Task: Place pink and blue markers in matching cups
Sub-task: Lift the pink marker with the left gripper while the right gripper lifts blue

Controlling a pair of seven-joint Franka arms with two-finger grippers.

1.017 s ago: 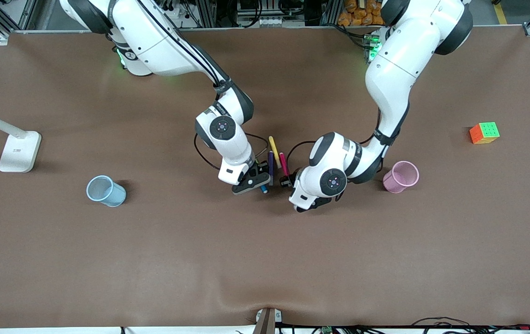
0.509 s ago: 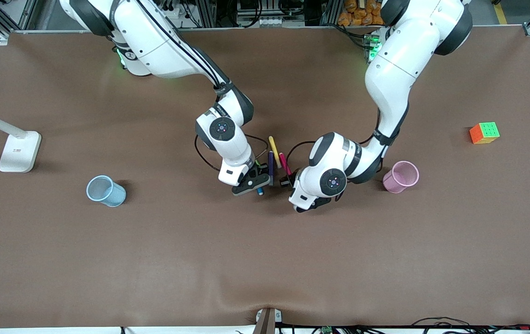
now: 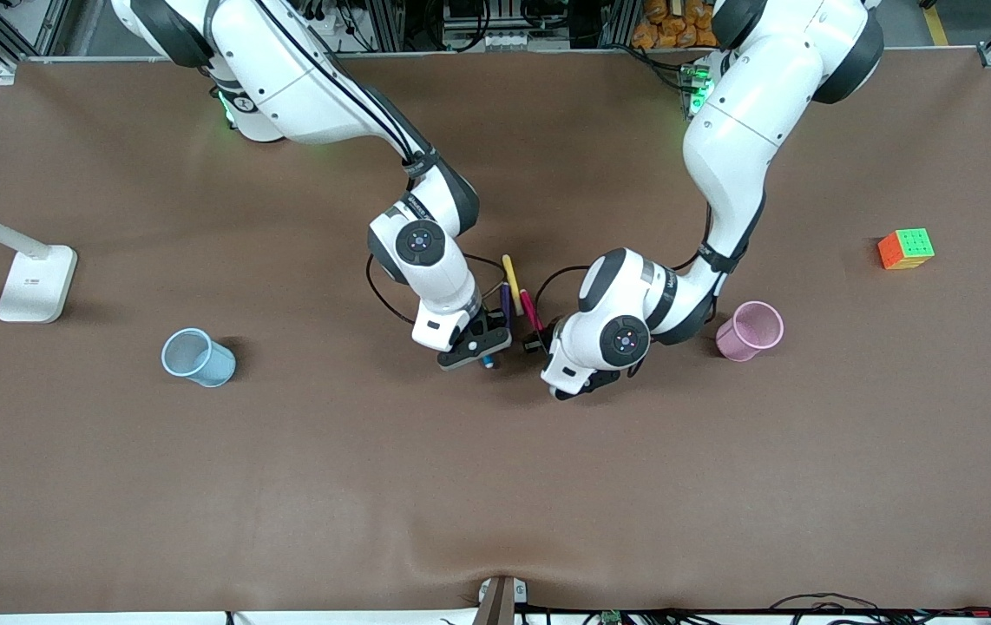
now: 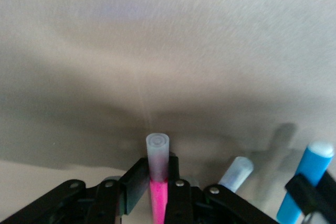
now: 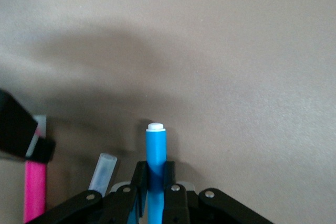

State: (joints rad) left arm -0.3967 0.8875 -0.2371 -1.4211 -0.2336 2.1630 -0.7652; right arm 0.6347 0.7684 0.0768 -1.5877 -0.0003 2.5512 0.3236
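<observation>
left claw [image 4: 157, 182] has just clamped slim magenta-pink felt-tip marker [image 4: 158, 203] | right claw [image 5: 153, 187] has just closed on slim blue felt-tip marker [image 5: 155, 156] | both pens mid-worktop [image 3: 495, 486], between pale blue plastic cup [image 3: 197, 358] and pale pink plastic cup [image 3: 751, 331] | judged ready to lift

Both arms reach mid-table, left hand [image 4: 157, 190] and right hand [image 5: 152, 184] clamped tight.

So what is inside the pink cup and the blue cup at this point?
Nothing visible in either. The pink cup and blue cup show bare insides, though their lowest parts are hidden. The pink marker sits in the left gripper, the blue marker in the right gripper.
</observation>
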